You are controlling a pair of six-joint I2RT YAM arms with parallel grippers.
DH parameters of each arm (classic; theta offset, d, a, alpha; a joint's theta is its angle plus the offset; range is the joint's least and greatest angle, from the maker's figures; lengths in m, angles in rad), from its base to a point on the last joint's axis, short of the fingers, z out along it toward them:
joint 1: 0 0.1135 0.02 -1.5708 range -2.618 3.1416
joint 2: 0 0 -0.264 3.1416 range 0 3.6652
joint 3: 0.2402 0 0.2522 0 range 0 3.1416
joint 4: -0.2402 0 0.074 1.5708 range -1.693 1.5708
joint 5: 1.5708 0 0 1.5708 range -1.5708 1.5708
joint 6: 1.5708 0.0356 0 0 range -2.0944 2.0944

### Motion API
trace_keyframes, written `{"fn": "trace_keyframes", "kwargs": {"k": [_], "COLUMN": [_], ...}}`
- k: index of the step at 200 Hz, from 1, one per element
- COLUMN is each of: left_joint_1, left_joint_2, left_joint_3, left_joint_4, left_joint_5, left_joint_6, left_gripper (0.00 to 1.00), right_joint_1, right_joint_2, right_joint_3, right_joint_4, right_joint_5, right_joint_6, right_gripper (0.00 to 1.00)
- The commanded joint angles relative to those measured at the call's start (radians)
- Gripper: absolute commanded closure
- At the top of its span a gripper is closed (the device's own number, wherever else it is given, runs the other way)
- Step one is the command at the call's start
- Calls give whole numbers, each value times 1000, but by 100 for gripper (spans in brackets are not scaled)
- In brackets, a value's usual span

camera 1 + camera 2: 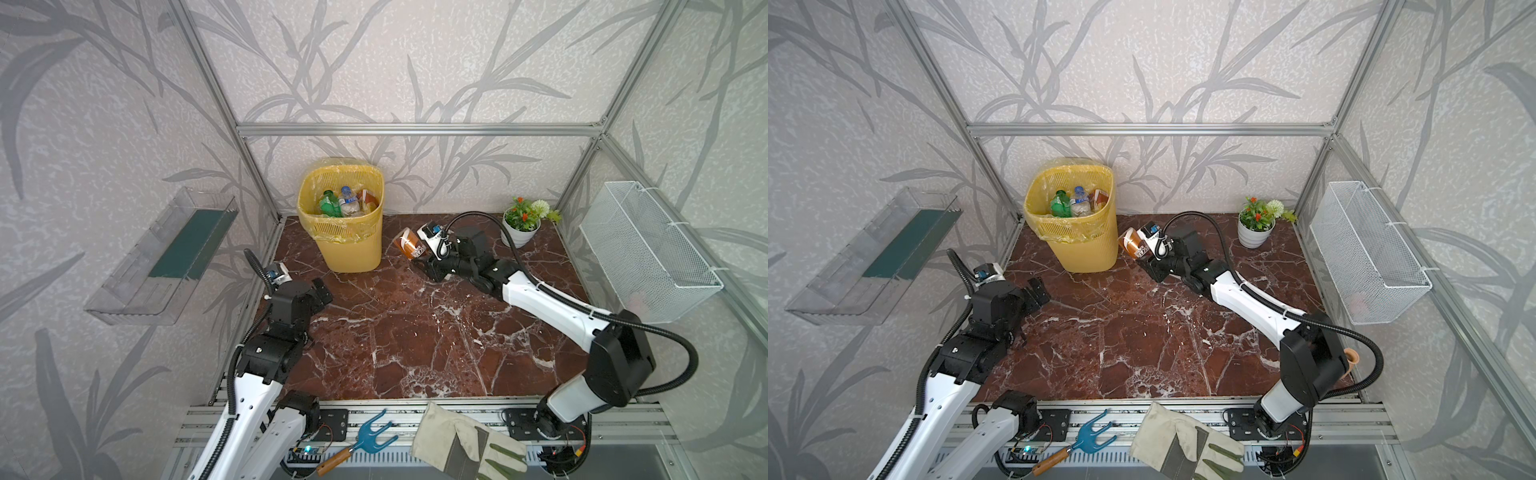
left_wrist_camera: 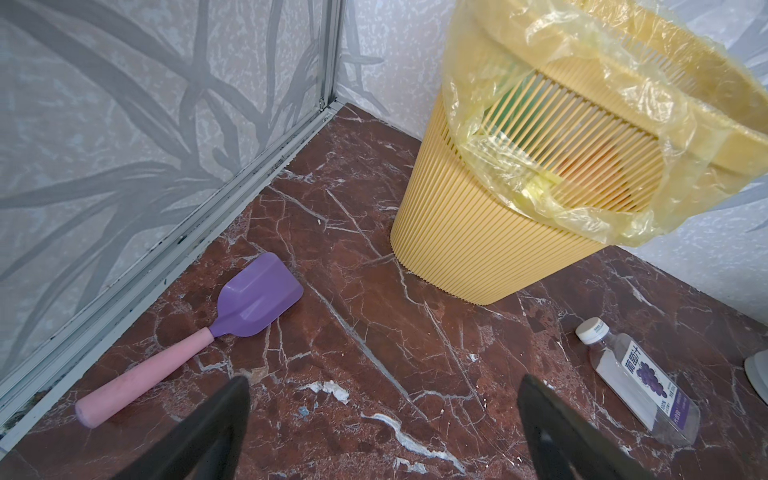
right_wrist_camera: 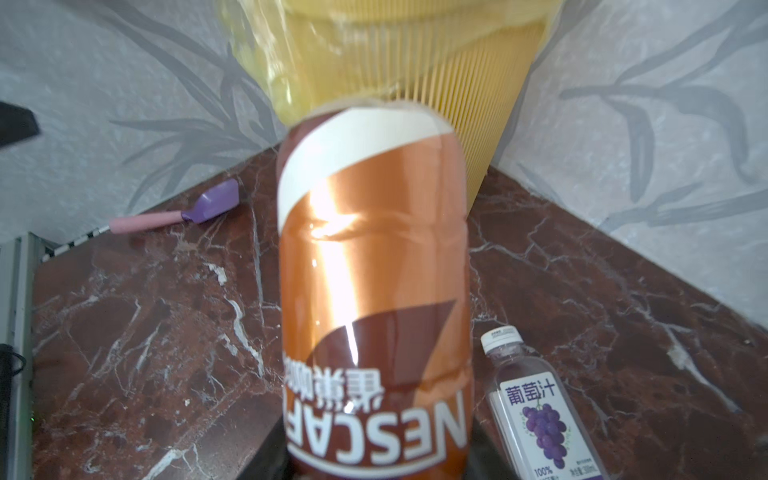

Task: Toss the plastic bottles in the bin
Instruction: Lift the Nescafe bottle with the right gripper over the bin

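The right gripper is clamped on a brown bottle, gripping near one end so that most of the body sticks out toward the bin. The bottle hangs just beside the bin's wall, below its rim. The left gripper stands wide and empty on the bin's other side. A grape bottle lies near the bin's foot. Several bottles are already inside.

Risks, as I judge them: a move straight ahead would drive the bottle into the wall. That could shove or tip the light bin, or snag the loose liner, so it calls for height first. The thin plastic may also buckle and slip from an end grip. The spatula (no bottle) is not for the bin.

Writing: the brown label reads NESCAF, upside down in the right wrist view, with Chinese characters beside it. The grape label reads 葡萄汁 and 100%.
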Motion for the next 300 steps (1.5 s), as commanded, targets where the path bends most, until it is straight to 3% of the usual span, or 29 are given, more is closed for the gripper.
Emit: {"fn": "trace_keyframes", "kwargs": {"k": [1, 37, 81, 103, 119, 131, 137, 158, 166, 177, 199, 210, 224, 253, 300], "left_joint_1": [11, 16, 18, 21, 26, 29, 29, 34, 35, 36, 37, 38, 38, 38, 38], "left_joint_2": [8, 16, 30, 38, 48, 54, 55, 60, 65, 70, 83, 89, 88, 77, 77], "left_joint_3": [-11, -18, -17, -12, 7, 18, 19, 20, 22, 25, 27, 32, 30, 25, 4], "left_joint_4": [-24, -18, -19, -27, -41, -57, -59, -58, -55, -52, -43, -47, -51, -55, -41], "left_joint_5": [-19, -2, 28, 30, 41, 43, 44, 59, 64, 69, 79, 87, 90, 84, 90], "left_joint_6": [-37, -45, -59, -65, -62, -55, -53, -50, -50, -49, -51, -54, -56, -50, -65], "left_gripper": [1, 1, 1, 1, 1, 1, 1, 0, 1, 1, 1, 1, 1, 1, 1], "right_joint_1": [-3, -1, 7, 16, 22, 20, 9, 4, 5, 3, 1, -8, -18, -15, -15], "right_joint_2": [-76, -74, 218, 506, 801, 1001, 983, 777, 731, 735, 874, 912, 881, 721, 675], "right_joint_3": [-16, 59, 450, 955, 1555, 1939, 1886, 1434, 1355, 1402, 1721, 1798, 1736, 1504, 1473], "right_joint_4": [109, 202, 182, -110, -481, -650, -612, -314, -250, -270, -414, -443, -425, -358, -540], "right_joint_5": [10, -35, -102, -151, -174, -133, -150, -132, -111, -119, -128, -130, -124, -61, -84], "right_joint_6": [58, 125, 197, 194, 162, 174, 209, 239, 236, 228, 232, 255, 277, 198, 149], "right_gripper": [56, 56, 58, 55, 50, 38, 32, 15, 11, 11, 11, 10, 11, 9, 23]}}
